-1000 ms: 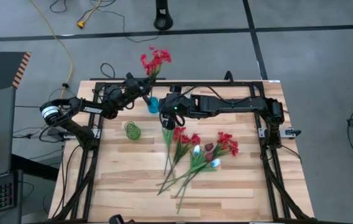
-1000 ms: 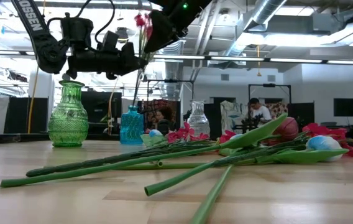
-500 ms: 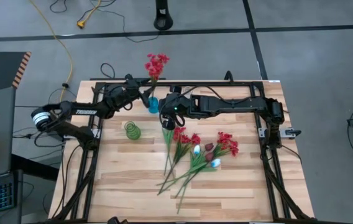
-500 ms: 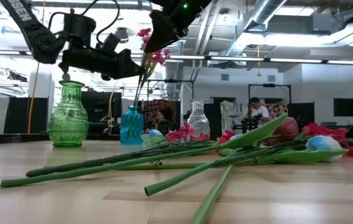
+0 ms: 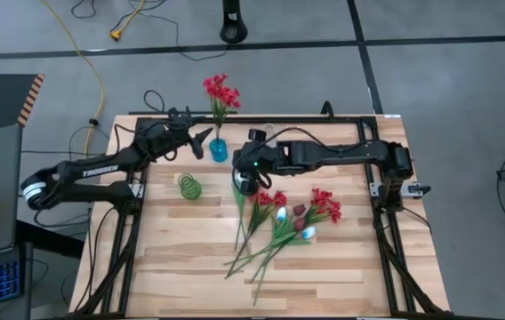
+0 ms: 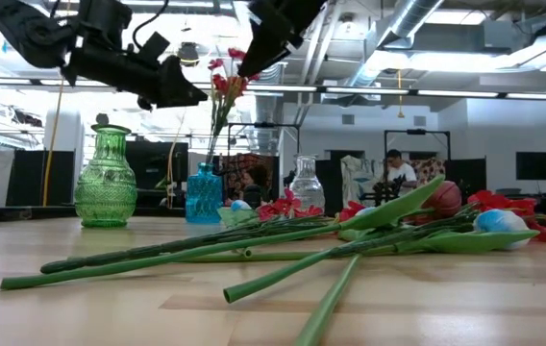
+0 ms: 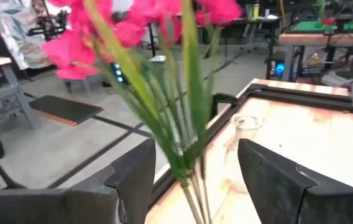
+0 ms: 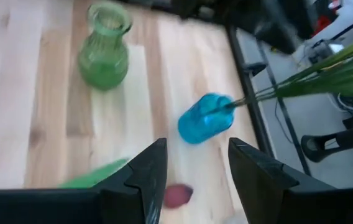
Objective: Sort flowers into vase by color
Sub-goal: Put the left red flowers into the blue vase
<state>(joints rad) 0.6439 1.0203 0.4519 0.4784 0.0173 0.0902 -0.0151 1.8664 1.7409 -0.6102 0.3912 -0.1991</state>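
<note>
One red clustered-blossom stem bunch stands in small blue glass vase; my left jaws open, stems between fingers untouched; right jaws open, empty, beside vase toward flower pile.

In the high view the table fills the frame's middle. A small vase stands near its upper edge, left of centre, with a flower bunch standing in it and reaching up past the table's edge. A second vase sits lower left of the first. A third vase shows in the low view, right of the first. The left gripper hangs just left of the first vase; the right gripper sits lower right of it. Loose flowers lie right of centre, stems fanning toward the lower left.
</note>
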